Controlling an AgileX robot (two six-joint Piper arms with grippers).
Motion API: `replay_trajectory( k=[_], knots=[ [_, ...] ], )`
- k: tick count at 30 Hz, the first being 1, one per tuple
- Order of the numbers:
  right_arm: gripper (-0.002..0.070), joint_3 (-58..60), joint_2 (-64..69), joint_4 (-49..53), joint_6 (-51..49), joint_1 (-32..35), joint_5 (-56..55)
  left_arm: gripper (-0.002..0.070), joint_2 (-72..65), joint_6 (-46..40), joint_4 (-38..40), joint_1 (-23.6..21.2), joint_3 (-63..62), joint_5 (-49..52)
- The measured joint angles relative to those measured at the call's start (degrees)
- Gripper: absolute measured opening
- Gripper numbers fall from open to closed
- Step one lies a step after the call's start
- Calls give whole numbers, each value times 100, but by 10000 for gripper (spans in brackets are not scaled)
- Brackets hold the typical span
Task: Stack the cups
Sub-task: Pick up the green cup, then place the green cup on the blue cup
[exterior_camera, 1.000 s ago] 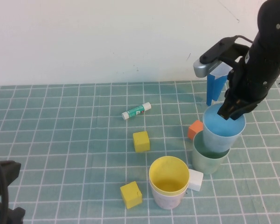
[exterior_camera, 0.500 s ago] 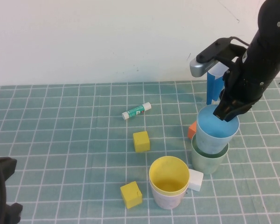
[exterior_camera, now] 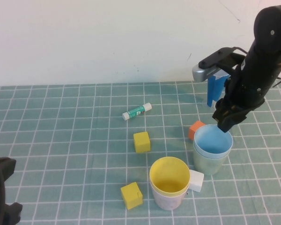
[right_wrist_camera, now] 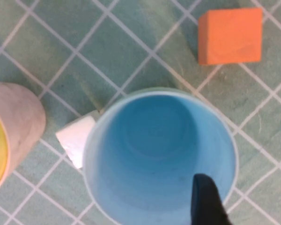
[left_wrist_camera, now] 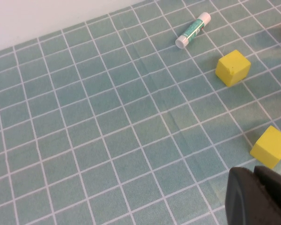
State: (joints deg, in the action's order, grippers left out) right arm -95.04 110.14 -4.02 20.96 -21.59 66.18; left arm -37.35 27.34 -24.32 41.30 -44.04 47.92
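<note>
Our right hand (exterior_camera: 223, 124) stands spread over the blue cup (exterior_camera: 213, 140), nested in the green cup (exterior_camera: 208, 164); we should lift straight up. Left hand (left_wrist_camera: 257, 197) parked, pressed together.

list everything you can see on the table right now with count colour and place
light blue plastic cup: 1, nested in the pale green plastic cup, right side
yellow plastic cup: 1, nested in the pink plastic cup, front centre
yellow cubes: 2, centre and front
orange cube: 1, beside the green cup
white cube: 1, between the stacks
white-and-green glue stick: 1, lying mid-table
dark-blue paper cone: 1, rear right
left tool: shut, parked front left
right tool: above the blue cup's rim
</note>
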Motion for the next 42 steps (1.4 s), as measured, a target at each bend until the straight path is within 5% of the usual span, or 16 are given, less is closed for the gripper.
replay_trajectory(
  k=[14, 22, 35, 42],
  knots=[
    [346, 0, 822, -329, 24, 50, -46, -1, 0, 24, 10, 0, 0, 35],
    [44, 10, 794, -510, 346, 50, -45, -1, 0, 24, 10, 0, 0, 163],
    [32, -323, -1081, -551, 420, 14, 416, -1, 0, 24, 10, 0, 0, 172],
    [32, -336, -1219, -790, 510, -732, 495, -1, 0, 24, 10, 0, 0, 172]
  ],
)
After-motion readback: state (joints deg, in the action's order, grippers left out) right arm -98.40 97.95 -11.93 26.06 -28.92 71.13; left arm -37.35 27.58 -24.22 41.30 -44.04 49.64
